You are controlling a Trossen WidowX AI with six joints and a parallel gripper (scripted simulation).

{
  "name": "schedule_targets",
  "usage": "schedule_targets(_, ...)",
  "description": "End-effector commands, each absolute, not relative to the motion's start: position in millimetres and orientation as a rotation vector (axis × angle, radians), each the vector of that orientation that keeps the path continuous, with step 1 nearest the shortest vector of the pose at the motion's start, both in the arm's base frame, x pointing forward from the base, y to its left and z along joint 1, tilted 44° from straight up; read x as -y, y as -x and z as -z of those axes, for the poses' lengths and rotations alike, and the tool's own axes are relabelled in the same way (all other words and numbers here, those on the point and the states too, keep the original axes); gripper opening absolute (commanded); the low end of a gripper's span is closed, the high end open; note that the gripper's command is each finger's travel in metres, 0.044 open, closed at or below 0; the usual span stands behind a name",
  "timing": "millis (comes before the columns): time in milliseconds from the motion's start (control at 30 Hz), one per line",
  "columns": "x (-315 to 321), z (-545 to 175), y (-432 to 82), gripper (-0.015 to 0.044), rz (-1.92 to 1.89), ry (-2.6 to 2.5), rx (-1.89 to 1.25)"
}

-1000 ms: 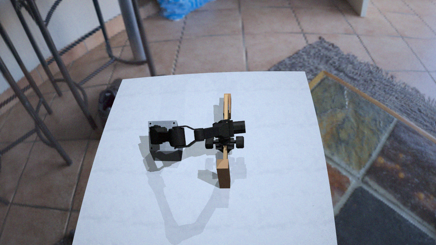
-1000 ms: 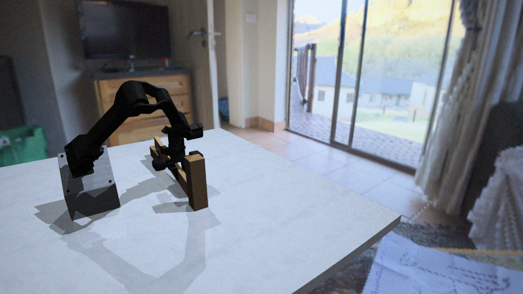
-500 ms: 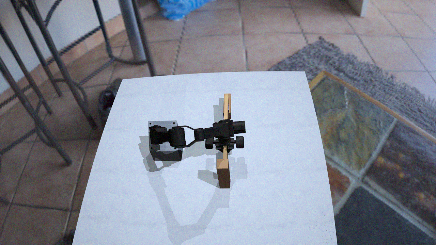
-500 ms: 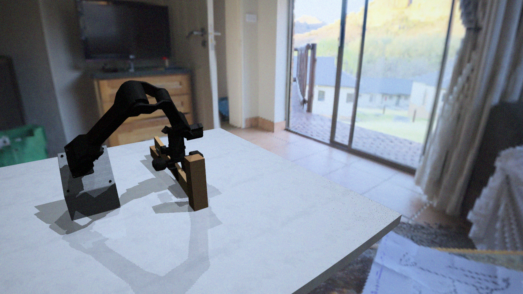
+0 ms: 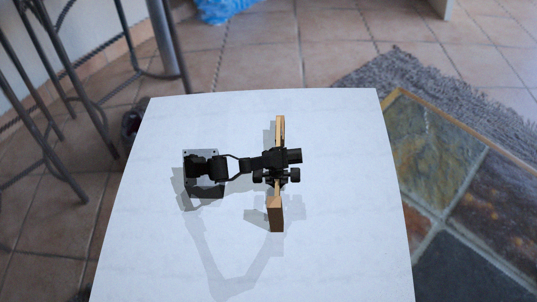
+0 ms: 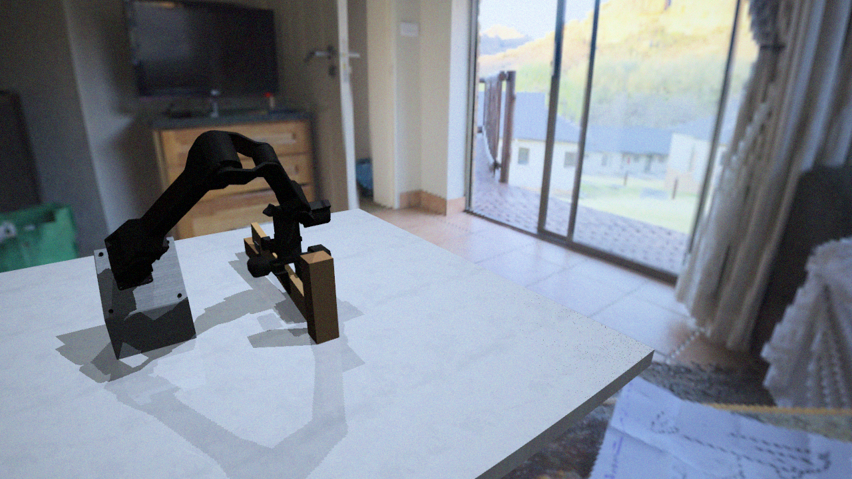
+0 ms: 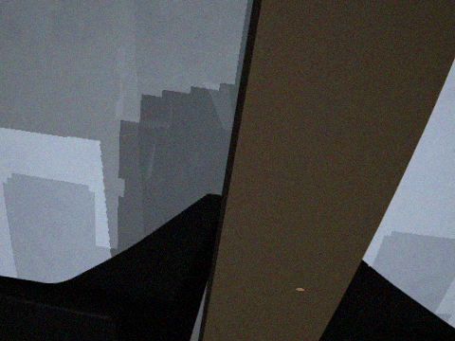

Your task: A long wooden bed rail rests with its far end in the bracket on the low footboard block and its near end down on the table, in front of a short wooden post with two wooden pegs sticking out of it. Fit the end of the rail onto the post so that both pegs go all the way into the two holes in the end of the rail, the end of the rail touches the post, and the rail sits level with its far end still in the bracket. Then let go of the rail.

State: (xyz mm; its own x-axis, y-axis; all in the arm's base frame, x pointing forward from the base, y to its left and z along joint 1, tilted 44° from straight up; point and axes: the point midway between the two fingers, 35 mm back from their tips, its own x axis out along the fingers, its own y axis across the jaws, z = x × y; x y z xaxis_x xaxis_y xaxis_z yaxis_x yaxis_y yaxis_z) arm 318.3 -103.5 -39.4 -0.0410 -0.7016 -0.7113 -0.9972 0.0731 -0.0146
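The long wooden rail (image 5: 278, 131) (image 7: 313, 166) runs from the footboard end toward the post and slopes down to the post side. My gripper (image 5: 277, 184) (image 6: 289, 271) (image 7: 249, 213) is shut on the rail, one finger on each side, partway along it and nearer the post. The upright wooden post (image 5: 276, 219) (image 6: 322, 297) stands at the rail's near end. In the exterior view that end looks low, close to the table. The low footboard block (image 6: 248, 245) is at the far end; its bracket is clear of my gripper. The pegs and rail holes are hidden.
The robot's grey base block (image 5: 206, 191) (image 6: 158, 321) stands to the left of the rail on the white table (image 5: 337, 225) (image 6: 446, 357). The arm reaches across from it to the rail. Shadows of the arm lie around the post and rail.
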Motion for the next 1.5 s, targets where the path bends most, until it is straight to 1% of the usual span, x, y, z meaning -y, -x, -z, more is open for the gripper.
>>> schedule_targets(0,99.4,37.3,-319.7,0.0000,-0.692,1.685,-1.792)
schedule_targets(1467,84.0,21.6,-322.7,0.0000,-0.692,1.684,-1.791)
